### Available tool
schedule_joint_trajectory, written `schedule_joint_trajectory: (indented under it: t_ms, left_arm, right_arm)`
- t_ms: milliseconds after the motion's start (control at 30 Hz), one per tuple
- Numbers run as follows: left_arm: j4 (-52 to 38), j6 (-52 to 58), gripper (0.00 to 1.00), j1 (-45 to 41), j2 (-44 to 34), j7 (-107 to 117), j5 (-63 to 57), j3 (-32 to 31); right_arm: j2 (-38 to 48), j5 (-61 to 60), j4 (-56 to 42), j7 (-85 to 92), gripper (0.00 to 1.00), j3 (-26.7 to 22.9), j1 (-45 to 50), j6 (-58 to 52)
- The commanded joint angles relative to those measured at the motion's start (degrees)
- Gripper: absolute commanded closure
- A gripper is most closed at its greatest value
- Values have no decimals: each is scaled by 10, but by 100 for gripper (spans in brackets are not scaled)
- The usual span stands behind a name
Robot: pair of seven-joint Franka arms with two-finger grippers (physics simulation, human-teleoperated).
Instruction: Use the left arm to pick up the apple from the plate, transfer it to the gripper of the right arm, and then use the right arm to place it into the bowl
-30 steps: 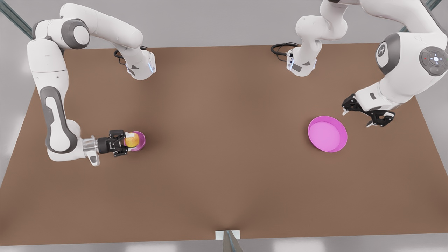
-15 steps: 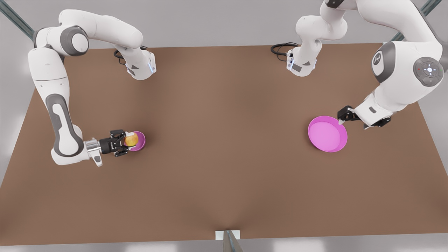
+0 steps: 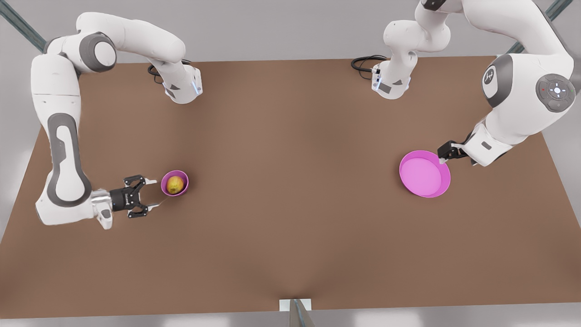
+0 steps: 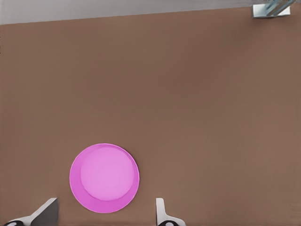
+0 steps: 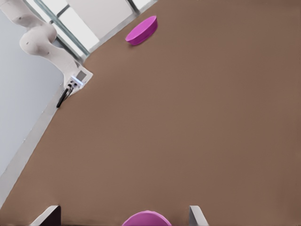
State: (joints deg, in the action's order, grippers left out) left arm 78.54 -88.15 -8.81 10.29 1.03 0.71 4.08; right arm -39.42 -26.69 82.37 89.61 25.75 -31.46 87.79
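The yellow apple (image 3: 174,184) lies inside the small deep pink bowl (image 3: 183,176) on the front view's left. My right gripper (image 3: 154,194) stands open just beside the bowl, apart from it, with nothing between its fingers. In the right wrist view the bowl's rim (image 5: 146,217) sits between the spread fingertips (image 5: 52,213). The wide pink plate (image 3: 424,173) rests bare on the front view's right. My left gripper (image 3: 447,154) hovers at the plate's far right rim, partly hidden by its arm. The left wrist view shows the plate (image 4: 104,178) and the gripper's fingers (image 4: 47,212) wide apart.
Both arm bases (image 3: 181,86) (image 3: 390,84) with black cables stand at the brown table's back edge. A small metal bracket (image 3: 295,305) sits at the middle of the front edge. Bare tabletop (image 3: 290,181) stretches between bowl and plate.
My right gripper let go of the apple, opened and drew back from the bowl toward the front view's left; the apple now rests in the bowl. The left gripper shifted to the plate's rim.
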Motion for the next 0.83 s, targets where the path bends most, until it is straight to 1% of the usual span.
schedule_joint_trajectory:
  t_ms: [0, 67, 100, 133, 167, 200, 233, 267, 300, 333, 400, 433, 500, 567, 633, 800]
  left_arm:
    - [-1, 0, 0, -1, -2, 63, 0, -1]
    - [-3, 1, 0, -6, -3, 22, -1, 0]
    - [-8, 1, 0, -6, -3, 19, -1, 0]
    - [-8, 2, 0, -3, -4, -1, 2, 1]
    - [-8, 2, 0, -3, -4, -12, 2, 1]
    - [-8, 3, 0, -5, -4, -12, 1, 1]
    - [-8, 4, 0, -4, -4, -12, 2, 1]
    - [-8, 4, 0, -4, -4, -13, 2, 1]
    - [-8, 5, 0, -5, -4, -11, 1, 1]
    - [-8, 5, 0, -6, -4, -11, 1, 1]
    - [-8, 5, 0, -6, -4, -11, 0, 1]
    - [-8, 6, 0, -6, -4, -11, 0, 1]
    - [-8, 6, 0, -6, -4, -10, 0, 1]
    - [-8, 6, 0, -6, -4, -10, 0, 1]
    - [-8, 6, 0, -7, -4, -10, 0, 1]
    - [-8, 6, 0, -8, -3, -9, -1, 1]
  right_arm:
    - [26, 153, -60, -222, 0, 66, 3, -45]
    - [32, 361, -157, -312, 0, 233, 6, -44]
    - [32, 419, -192, -320, 0, 244, 48, -41]
    - [36, 444, -215, -347, 0, 244, 66, -39]
    - [127, 443, -192, -425, 0, 200, 93, -26]
    - [198, 426, -144, -506, 0, 88, 179, -11]
    - [261, 360, -91, -624, 0, -101, 299, -10]
    - [315, 292, -11, -781, 0, -206, 340, -7]
    - [342, 284, 46, -881, 0, -238, 338, 34]
    - [335, 287, 52, -864, 0, -256, 340, 57]
    - [342, 288, 54, -892, 0, -243, 330, 7]
    - [334, 288, 46, -894, 0, -241, 330, 9]
    - [311, 296, -11, -915, 0, -241, 329, 4]
    - [252, 294, -88, -924, 0, -246, 335, -25]
    - [251, 295, -89, -970, 0, -241, 339, -24]
    - [252, 296, -88, -972, 0, -237, 348, -24]
